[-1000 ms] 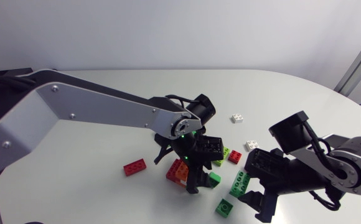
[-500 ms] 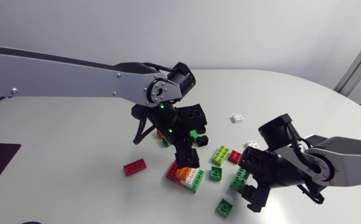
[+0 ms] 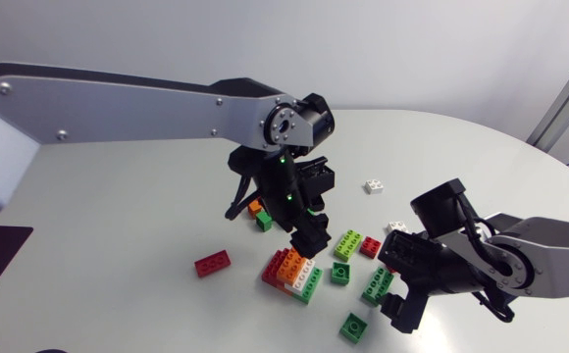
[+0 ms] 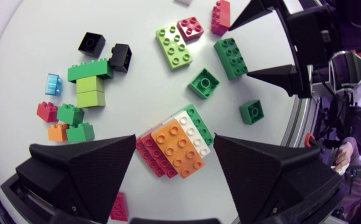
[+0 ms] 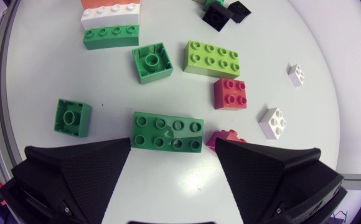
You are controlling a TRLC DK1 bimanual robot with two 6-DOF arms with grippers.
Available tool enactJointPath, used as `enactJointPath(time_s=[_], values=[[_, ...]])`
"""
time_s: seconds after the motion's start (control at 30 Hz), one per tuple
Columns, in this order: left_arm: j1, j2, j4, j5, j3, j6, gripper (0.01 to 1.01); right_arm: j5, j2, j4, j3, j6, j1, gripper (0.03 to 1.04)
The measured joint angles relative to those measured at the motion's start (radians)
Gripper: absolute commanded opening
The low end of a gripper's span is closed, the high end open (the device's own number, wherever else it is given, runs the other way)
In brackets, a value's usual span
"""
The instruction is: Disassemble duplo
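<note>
You held the left end effector point(image 4: 174, 140), spread open, above the duplo stack point(image 4: 175, 149), studs-up in the middle of the surface point(image 3: 118, 226), long axis slanting across the gap. Right end effector point(image 5: 173, 144), also spread, hung over a dark green brick point(image 5: 167, 132); loose bricks point(image 5: 210, 59) crowded around.

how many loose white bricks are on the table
2. One white brick lies apart from the rest; the other white brick sits near the small red brick. A third white one is built into the stack; more may be hidden.
</note>
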Motion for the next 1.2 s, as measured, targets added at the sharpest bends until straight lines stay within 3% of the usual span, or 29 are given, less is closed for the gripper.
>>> enactJointPath(time_s=[0.13,0.4,1.2], values=[[0.0,0.057,-0.055,-0.027,0.076,-0.084,0.762,0.001,-0.021,-0.018,0.001,0.004,0.0,0.99],[0.0,0.094,-0.13,-0.06,0.085,-0.203,0.762,0.0,-0.061,-0.043,0.001,0.004,0.0,0.99],[-0.039,0.132,-0.118,-0.055,0.087,-0.283,0.762,0.0,-0.111,-0.055,0.001,0.004,0.003,0.99]])
